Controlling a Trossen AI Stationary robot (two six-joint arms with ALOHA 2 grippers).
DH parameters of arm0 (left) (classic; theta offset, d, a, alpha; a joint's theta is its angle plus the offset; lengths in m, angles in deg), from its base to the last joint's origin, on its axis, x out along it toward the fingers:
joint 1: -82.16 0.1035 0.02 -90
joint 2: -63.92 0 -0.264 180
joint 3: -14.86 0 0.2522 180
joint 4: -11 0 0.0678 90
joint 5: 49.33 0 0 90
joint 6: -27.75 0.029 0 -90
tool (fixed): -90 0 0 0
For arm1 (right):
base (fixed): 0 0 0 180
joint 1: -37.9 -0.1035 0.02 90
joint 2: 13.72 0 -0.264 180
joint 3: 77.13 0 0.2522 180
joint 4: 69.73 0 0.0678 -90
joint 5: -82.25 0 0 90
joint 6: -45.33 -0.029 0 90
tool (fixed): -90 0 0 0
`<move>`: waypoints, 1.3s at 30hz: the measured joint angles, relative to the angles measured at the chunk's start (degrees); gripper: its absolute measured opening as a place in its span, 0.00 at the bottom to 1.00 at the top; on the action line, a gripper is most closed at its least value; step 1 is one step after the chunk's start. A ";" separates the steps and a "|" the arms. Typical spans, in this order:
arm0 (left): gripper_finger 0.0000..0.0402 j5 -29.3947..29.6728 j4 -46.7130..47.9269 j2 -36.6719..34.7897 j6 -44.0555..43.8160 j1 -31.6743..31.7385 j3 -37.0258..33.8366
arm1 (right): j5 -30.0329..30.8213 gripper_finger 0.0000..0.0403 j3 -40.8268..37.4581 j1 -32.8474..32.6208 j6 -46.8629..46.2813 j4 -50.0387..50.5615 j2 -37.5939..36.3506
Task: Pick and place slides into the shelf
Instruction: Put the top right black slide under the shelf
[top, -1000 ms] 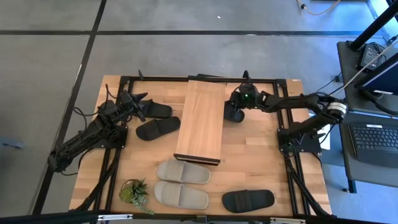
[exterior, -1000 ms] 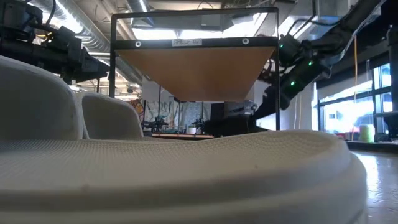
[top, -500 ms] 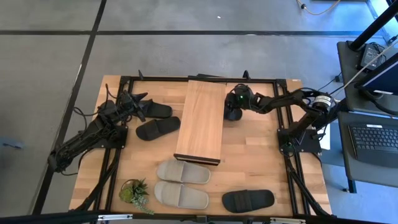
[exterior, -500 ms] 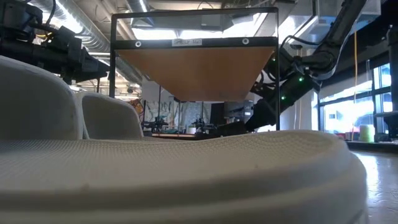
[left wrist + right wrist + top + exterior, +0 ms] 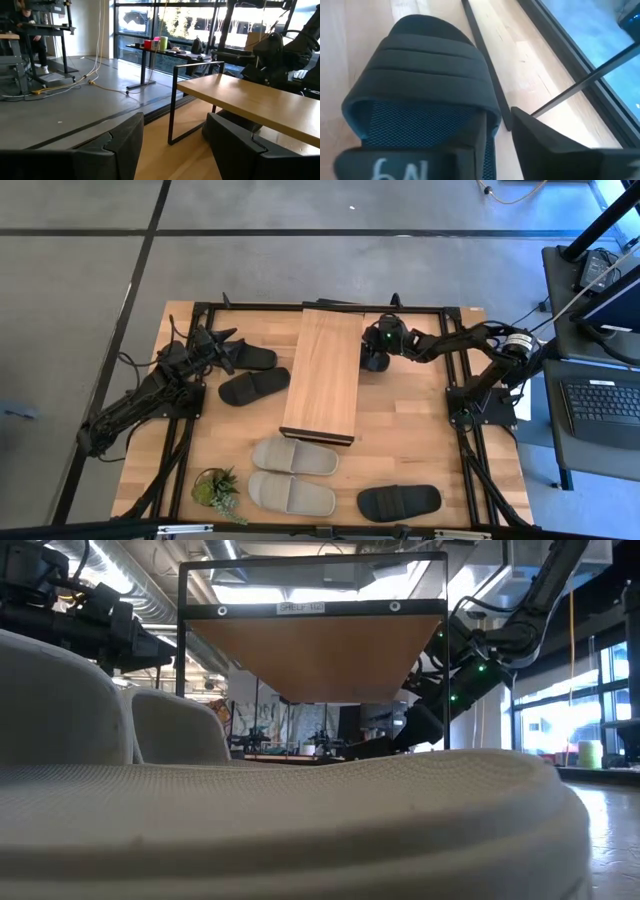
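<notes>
My right gripper (image 5: 376,350) is opening around a black slide (image 5: 420,65) right beside the right side of the shelf (image 5: 325,375), a light wood plank on a dark frame. The slide's toe points left under the shelf, alongside the dark base bar (image 5: 485,65). My left gripper (image 5: 170,150) is open and empty at the table's far left (image 5: 215,345), next to two black slides (image 5: 250,358) (image 5: 255,386) lying flat on their soles. Two beige slides (image 5: 295,457) (image 5: 290,493) and another black slide (image 5: 400,502) lie flat near the front edge. My right gripper has one finger (image 5: 395,165) inside the slide, over the footbed behind the strap, and the other finger (image 5: 550,145) outside its side edge (image 5: 492,127). The fingers slant down from the table's right and lie along the slide. The slide is tilted, toe end low (image 5: 375,747).
A small green potted plant (image 5: 215,488) stands at the front left corner. The shelf's dark frame (image 5: 185,630) stands open at its near end. A beige slide (image 5: 300,820) fills the low view. Bare tabletop (image 5: 420,430) lies right of the shelf.
My right gripper has gone down and toward the table's left, up to the shelf's right side, carrying the black slide with it. The slide now sits lower, with its toe at the shelf's base.
</notes>
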 joint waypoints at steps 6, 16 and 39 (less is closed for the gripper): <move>0.52 0.07 0.09 0.02 0.00 0.00 0.00 | 0.00 0.36 0.00 0.00 -0.04 0.11 -0.03; 0.52 0.13 0.13 0.01 0.00 -0.01 0.00 | 0.00 0.55 0.02 0.00 -2.15 11.97 -5.45; 0.52 0.46 0.24 0.35 0.00 -0.02 0.00 | -2.29 0.57 4.55 -0.02 -10.86 61.07 -23.37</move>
